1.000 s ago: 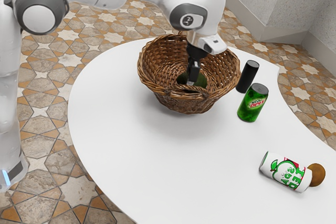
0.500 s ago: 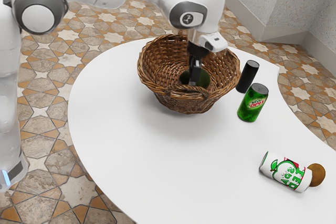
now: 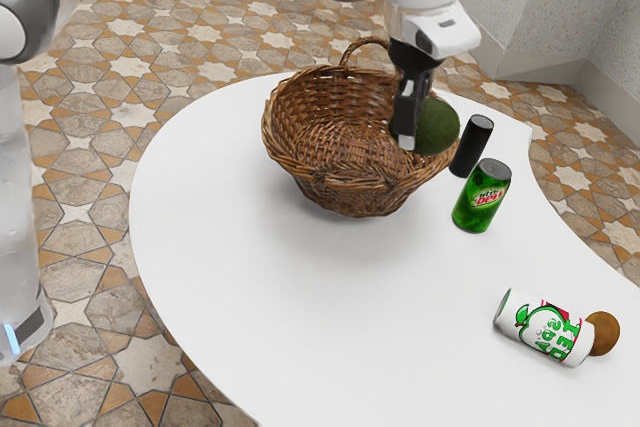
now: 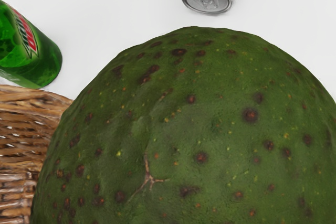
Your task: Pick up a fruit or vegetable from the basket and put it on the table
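Exterior view. The black two-finger gripper [image 3: 412, 135] has the dark green, rounded avocado-like fruit [image 3: 438, 127] up at the rim of the brown woven wicker basket [image 3: 350, 192], on the exterior view's right. Jaws: closed about the fruit, judging by its raised position; their far contact is hidden.
Risks:
(a) Sideways travel while low: the fruit's underside could catch the rim and drag or tip the basket. Cannot tell how much clearance there is.
(b) The upright black cylinder [image 3: 472, 147] and upright green soda can [image 3: 482, 197] are close by on that side; a low swing could topple either.
(c) Curved skin, bulky fruit: an off-centre grip could let it turn or slip.
(d) Letting go too high above the smooth white table [image 3: 280, 317] could set it rolling, perhaps against the white can with green and red print [image 3: 545, 329], which lies on its side with the small brown round item [image 3: 603, 334] at its end.
Count: basket 1, avocado-like fruit 1, black cylinder 1, cans 2 (one upright, one lying), brown item 1, table 1.

Wrist view. Spotted green skin close under the hand: 1 fruit. Basket weave 1, beside it. Cans 2: green one near the weave, white one showing its silver end [image 4: 207, 0]. Bare table beyond the fruit offers a landing place; judged best to rise before crossing.
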### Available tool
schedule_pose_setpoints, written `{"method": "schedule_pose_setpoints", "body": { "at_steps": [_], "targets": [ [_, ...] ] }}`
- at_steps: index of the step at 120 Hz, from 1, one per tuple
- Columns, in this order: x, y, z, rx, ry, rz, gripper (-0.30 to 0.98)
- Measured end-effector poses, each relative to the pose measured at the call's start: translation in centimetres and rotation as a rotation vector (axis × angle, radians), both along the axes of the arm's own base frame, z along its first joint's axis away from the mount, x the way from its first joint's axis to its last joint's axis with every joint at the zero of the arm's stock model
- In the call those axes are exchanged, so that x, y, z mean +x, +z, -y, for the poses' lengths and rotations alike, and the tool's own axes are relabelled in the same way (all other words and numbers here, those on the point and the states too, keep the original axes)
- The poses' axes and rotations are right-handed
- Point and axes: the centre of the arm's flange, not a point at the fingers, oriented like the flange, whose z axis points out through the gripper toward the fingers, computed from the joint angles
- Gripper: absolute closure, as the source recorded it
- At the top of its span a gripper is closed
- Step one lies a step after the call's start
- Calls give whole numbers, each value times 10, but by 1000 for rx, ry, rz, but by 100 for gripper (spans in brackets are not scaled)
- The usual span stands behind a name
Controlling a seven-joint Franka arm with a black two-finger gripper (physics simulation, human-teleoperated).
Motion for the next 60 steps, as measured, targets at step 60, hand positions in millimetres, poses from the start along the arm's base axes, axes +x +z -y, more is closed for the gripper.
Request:
{"method": "schedule_pose_setpoints", "body": {
  "at_steps": [60],
  "targets": [
    [1,-52,115,13,-198,-107,37]
  ]
}}
